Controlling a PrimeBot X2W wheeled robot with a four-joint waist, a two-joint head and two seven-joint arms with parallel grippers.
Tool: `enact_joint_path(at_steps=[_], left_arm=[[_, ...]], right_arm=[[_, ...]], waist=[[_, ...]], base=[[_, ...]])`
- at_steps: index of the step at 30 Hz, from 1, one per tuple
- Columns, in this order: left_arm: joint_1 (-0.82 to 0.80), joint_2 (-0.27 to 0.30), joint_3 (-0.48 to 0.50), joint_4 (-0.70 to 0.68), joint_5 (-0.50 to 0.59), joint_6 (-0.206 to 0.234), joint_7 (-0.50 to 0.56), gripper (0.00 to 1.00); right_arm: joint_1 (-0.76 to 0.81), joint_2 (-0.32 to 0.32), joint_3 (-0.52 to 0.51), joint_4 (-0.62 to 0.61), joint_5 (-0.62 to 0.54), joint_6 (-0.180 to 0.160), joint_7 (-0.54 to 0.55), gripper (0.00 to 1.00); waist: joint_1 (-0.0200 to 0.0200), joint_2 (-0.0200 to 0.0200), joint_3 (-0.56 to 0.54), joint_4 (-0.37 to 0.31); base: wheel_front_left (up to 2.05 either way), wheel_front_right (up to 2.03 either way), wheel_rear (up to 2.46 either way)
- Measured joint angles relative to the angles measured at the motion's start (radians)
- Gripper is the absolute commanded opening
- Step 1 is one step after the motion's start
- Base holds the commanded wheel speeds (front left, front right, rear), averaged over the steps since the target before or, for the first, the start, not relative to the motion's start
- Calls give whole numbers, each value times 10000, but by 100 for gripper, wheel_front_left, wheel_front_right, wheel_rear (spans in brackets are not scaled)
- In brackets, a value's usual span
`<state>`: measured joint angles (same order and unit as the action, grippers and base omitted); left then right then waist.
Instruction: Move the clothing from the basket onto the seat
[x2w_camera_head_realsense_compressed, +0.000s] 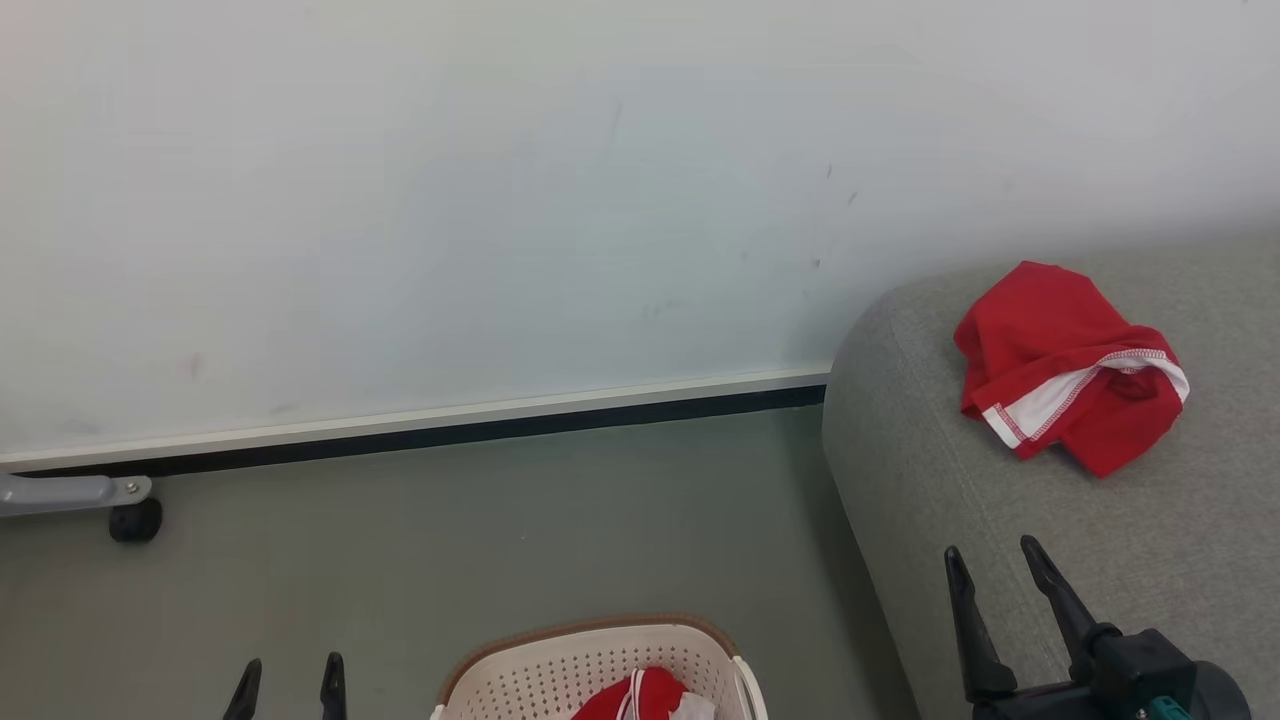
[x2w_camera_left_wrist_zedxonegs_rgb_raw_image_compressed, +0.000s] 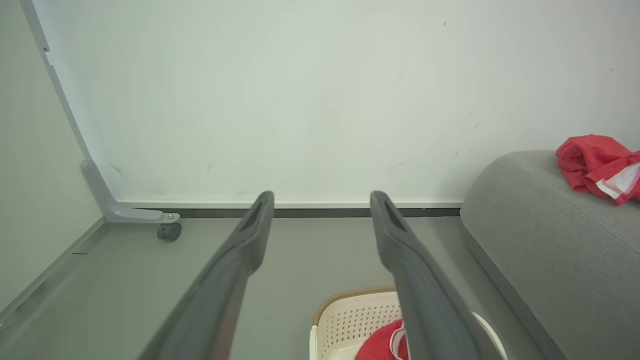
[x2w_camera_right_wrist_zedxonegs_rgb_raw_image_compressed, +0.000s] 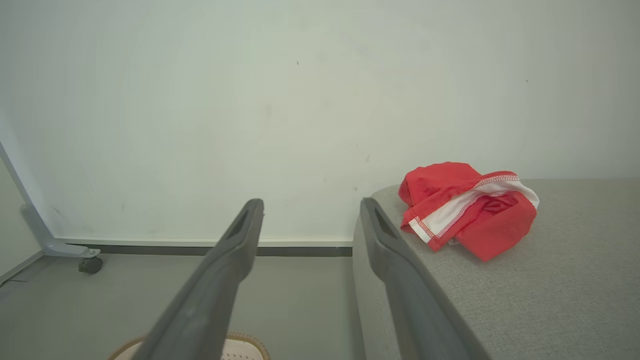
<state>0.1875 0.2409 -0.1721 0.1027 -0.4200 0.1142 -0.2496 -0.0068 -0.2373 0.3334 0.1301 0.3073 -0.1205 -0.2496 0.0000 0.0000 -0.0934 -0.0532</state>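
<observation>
bright red clothing (x2w_camera_head_realsense_compressed: 1050, 345) with white bands, cream-white perforated basket (x2w_camera_head_realsense_compressed: 560, 670) with a brown rim, light grey woven seat (x2w_camera_head_realsense_compressed: 1150, 540), dark tool fingers (x2w_camera_head_realsense_compressed: 965, 610).

Red garment (x2w_camera_head_realsense_compressed: 1040, 340) crumpled on grey seat (x2w_camera_head_realsense_compressed: 920, 480), another (x2w_camera_head_realsense_compressed: 650, 697) in cream basket (x2w_camera_head_realsense_compressed: 560, 670).

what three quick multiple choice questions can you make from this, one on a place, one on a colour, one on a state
1. Where does the loose red garment lie?
A. on a chair
B. on the sofa
C. under a table

2. What colour is the basket rim?
A. blue
B. black
C. brown

3. How are the left gripper and right gripper?
A. both open, holding nothing
B. both shut
C. both shut on cloth

Answers:
1 B: it rests on the grey cushion.
2 C: a brown band edges the top.
3 A: the fingers are spread with nothing between them.
</observation>
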Motion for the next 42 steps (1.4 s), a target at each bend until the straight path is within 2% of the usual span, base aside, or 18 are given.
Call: enact_joint_path(at_steps=[15,25,33,42], left_arm=[[34,-8,109,-194,71,2,0,100],[-23,0,-82,-307,173,-13,0,100],[-1118,-151,-1022,-245,646,-410,282,100],[-2713,-869,-2265,596,1145,-892,915,100]], right_arm=[[213,17,-201,-370,-111,-25,0,100],[153,6,-512,-554,-209,-25,-38,100],[-625,-215,-1024,-802,-238,-27,-46,100],[-2080,-623,-1434,-1085,-445,-27,-71,100]], waist=[[-1,0,136,41],[0,0,604,7],[1,1,1374,-17],[2,1,2472,-118]], base=[[0,0,0],[0,0,0],[0,0,0],[0,0,0]])
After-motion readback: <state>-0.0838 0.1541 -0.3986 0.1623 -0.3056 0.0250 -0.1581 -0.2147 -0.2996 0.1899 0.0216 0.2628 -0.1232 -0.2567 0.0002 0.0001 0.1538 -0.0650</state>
